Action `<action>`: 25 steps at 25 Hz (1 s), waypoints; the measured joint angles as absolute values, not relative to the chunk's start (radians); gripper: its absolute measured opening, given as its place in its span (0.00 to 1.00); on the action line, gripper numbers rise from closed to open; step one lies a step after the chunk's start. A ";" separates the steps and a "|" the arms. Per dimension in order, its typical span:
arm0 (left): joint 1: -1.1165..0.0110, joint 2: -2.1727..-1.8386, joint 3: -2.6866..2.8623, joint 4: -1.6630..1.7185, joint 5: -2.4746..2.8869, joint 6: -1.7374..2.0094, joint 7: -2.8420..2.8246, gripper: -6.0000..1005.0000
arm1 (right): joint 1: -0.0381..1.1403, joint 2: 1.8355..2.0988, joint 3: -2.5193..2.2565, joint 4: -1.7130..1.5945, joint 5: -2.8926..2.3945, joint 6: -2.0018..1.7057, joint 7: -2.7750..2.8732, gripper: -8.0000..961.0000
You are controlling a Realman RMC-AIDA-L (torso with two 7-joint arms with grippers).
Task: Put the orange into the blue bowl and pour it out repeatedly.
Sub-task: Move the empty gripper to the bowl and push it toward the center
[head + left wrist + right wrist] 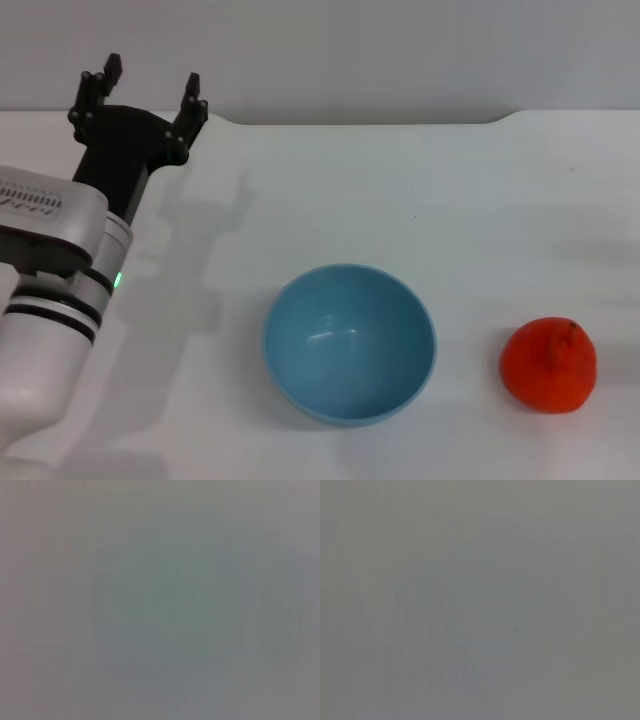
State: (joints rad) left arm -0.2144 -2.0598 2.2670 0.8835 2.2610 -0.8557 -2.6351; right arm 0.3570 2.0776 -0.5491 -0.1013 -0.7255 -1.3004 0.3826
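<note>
Head view: the round, deep, light-blue glossy bowl (349, 344) sits upright on the plain white tabletop (400, 190), at about 6 o'clock from the table's middle. Its inside holds nothing.

The small, bright red-orange lumpy fruit (548, 365) rests on the table at 3 o'clock from the bowl, near it but clearly apart, with bare white surface between the two. Its bumpy top with the stem nub faces up.

The left gripper (150, 90), black and mounted on a white arm segment with a small green light, is at about 10 o'clock from the bowl, well apart from it, near the table's far edge. Its two fingers are spread wide with nothing between them. It touches neither bowl nor fruit. The arm's shadow falls on the table between the gripper and the bowl.

Nothing lies on the table between the fruit and the bowl.

The right gripper does not appear in the head view. Both wrist views give only a uniform grey field; no object can be made out there.
</note>
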 joint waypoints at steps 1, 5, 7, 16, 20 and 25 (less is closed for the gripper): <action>-0.214 -2.061 2.271 0.883 2.261 -0.856 -2.635 0.79 | 0.357 2.078 -0.549 -0.101 -0.725 -1.301 0.383 0.60; -0.222 -2.062 2.289 0.874 2.261 -0.860 -2.635 0.79 | 0.356 2.077 -0.548 -0.101 -0.725 -1.301 0.382 0.60; -0.223 -2.063 2.297 0.873 2.261 -0.863 -2.635 0.79 | 0.356 2.077 -0.548 -0.102 -0.725 -1.301 0.382 0.60; -0.197 -2.061 2.337 0.873 2.261 -0.956 -2.636 0.80 | 0.357 2.077 -0.578 -0.102 -0.726 -1.313 0.382 0.60; -0.191 -2.060 2.342 0.874 2.261 -0.974 -2.642 0.79 | 0.355 2.077 -0.602 -0.101 -0.726 -1.313 0.382 0.60; -0.195 -2.058 2.339 0.917 2.261 -0.925 -2.646 0.79 | 0.353 2.077 -0.604 -0.083 -0.726 -1.313 0.388 0.60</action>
State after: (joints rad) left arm -0.1946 -2.0576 2.3392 0.9171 2.2611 -0.9254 -2.6460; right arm 0.3534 2.0766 -0.6042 -0.0830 -0.7264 -1.3133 0.3884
